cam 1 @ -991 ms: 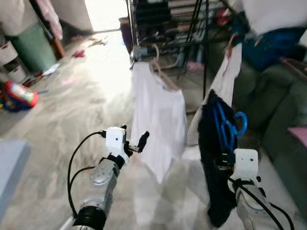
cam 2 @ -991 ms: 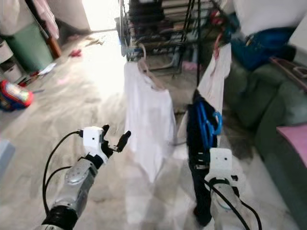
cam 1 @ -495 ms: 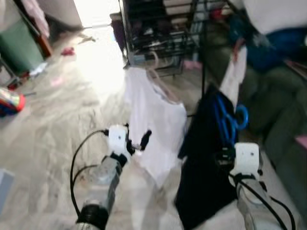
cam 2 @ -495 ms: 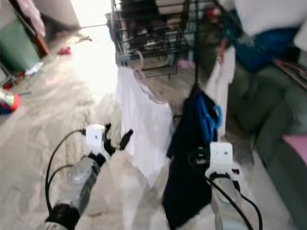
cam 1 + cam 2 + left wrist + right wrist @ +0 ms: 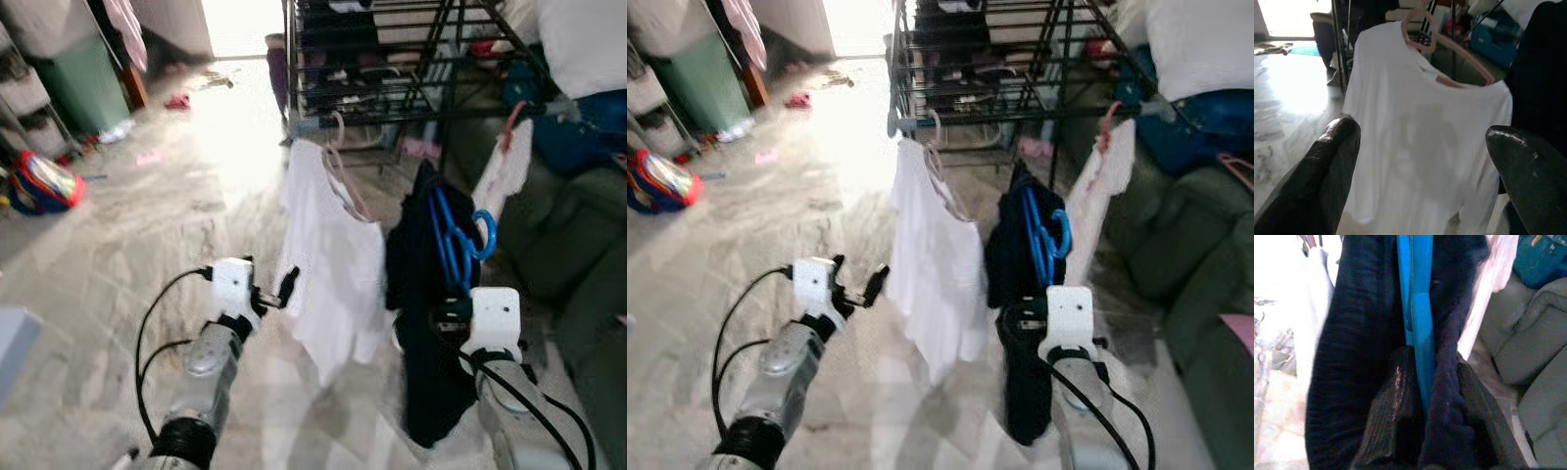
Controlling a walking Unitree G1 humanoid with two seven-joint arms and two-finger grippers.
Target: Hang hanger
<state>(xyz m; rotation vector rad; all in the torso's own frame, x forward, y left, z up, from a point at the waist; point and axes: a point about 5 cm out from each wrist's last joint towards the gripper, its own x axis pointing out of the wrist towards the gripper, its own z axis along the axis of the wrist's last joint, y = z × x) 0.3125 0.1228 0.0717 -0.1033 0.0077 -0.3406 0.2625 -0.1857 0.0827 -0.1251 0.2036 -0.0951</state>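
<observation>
Your right gripper [image 5: 1422, 406] is raised in front of you at the right, its silver forearm reaching up from the lower edge of the head views. Its two black fingers [image 5: 1393, 396] are closed on the blue hanger [image 5: 456, 245], with folds of the dark navy garment [image 5: 426, 323] pinched in alongside it. The wrist view shows the flat blue plastic strip running straight down between the ribbed finger pads. The garment drapes from the hanger and hangs down past the gripper's white housing; the hanger's rounded blue end [image 5: 487, 233] sticks out to the right of the cloth.

Your left gripper [image 5: 269, 292] is held forward at mid height, arm bent, black cable looping off the wrist. Its fingers [image 5: 1334, 147] are spread wide and hold nothing. They point at the white T-shirt [image 5: 333, 264], which is just beyond the tips.

That shirt hangs on a pale pink hanger [image 5: 1449, 54], whose hook reaches up toward the black metal drying rack [image 5: 392, 59] behind. The rack is made of thin dark bars and carries dark clothing on its upper rails. To the right of the navy garment another white cloth [image 5: 500, 176] hangs on an orange-pink hanger [image 5: 514, 113].

The floor [image 5: 147, 215] is pale, marbled and glossy, with strong glare from a doorway. A green bin [image 5: 83, 83] stands at the far left, and a red and blue bag [image 5: 39, 181] lies near it. A grey-green sofa [image 5: 1205, 255] is on the right.
</observation>
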